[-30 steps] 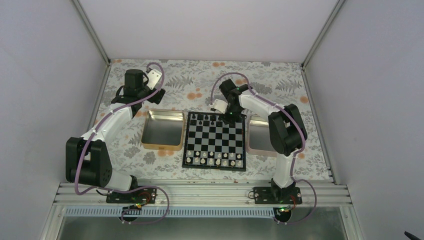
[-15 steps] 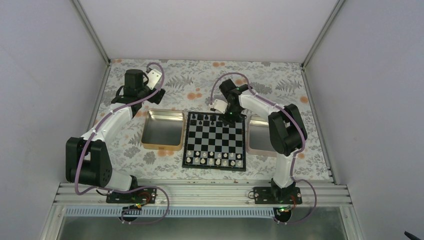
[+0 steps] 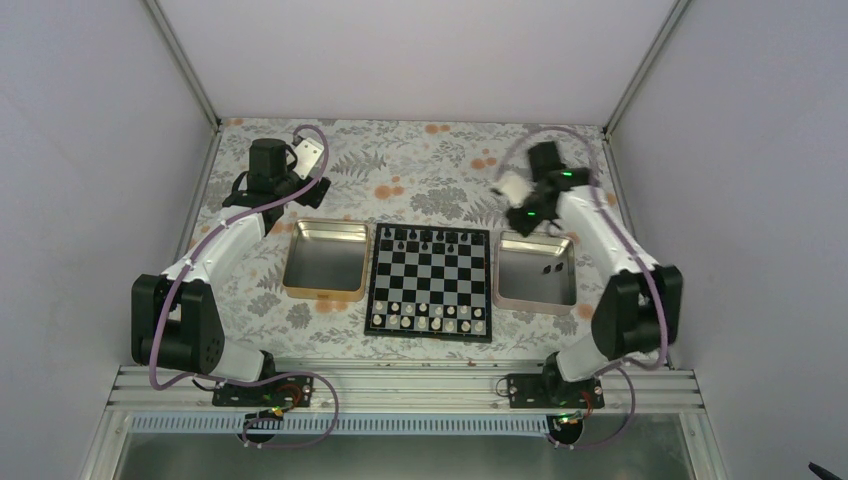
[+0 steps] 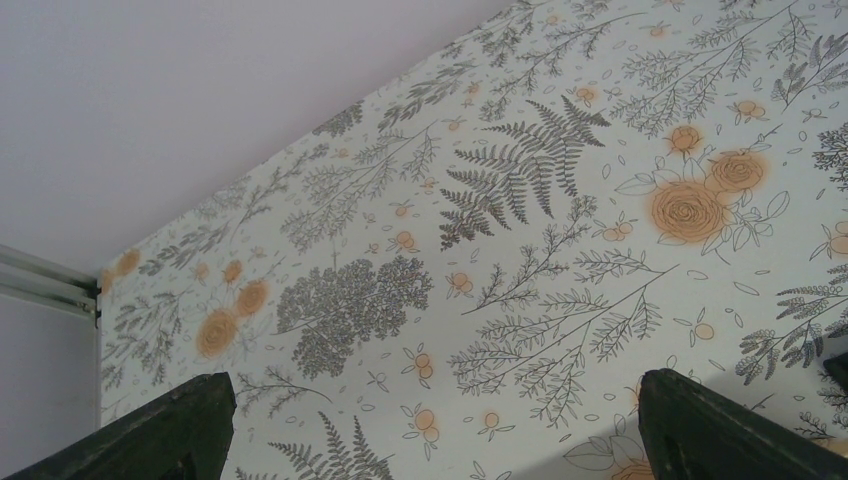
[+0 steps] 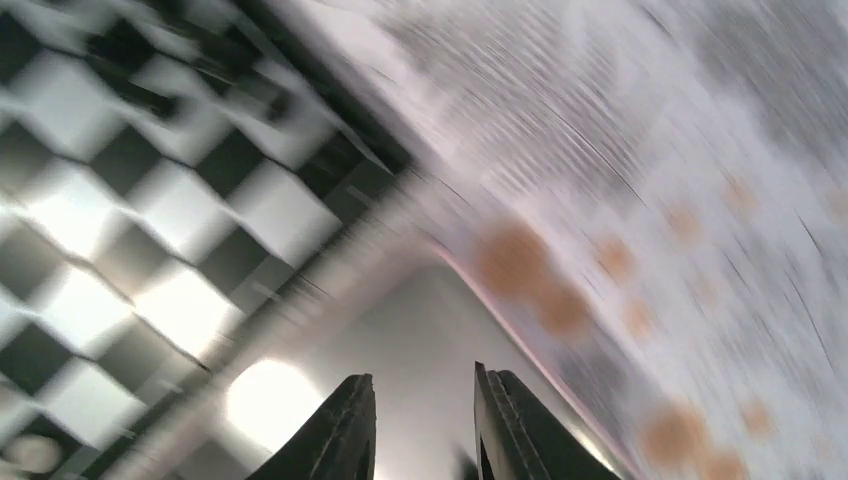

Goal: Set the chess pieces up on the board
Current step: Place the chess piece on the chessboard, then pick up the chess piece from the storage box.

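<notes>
The board [image 3: 430, 283] lies mid-table, blurred in the right wrist view [image 5: 130, 210]. Several black chess pieces [image 3: 428, 237] stand along its far row, and small white pieces fill the near rows. Two more black pieces [image 3: 551, 270] lie in the silver tray [image 3: 537, 290] right of the board. My right gripper [image 3: 530, 218] hovers over that tray's far edge. Its jaws [image 5: 420, 410] are a little apart with nothing between them. My left gripper [image 3: 280, 185] is at the far left over the floral cloth. It is wide open and empty [image 4: 430, 440].
A gold tray [image 3: 325, 258] sits left of the board. Floral cloth [image 4: 520, 250] covers the table. Walls and metal rails [image 3: 180, 60] close in the left, back and right sides. A metal frame runs along the near edge.
My right arm has swung from the board's far right corner over to the silver tray's far edge. More black pieces show on the far row where it was. The left arm has not moved.
</notes>
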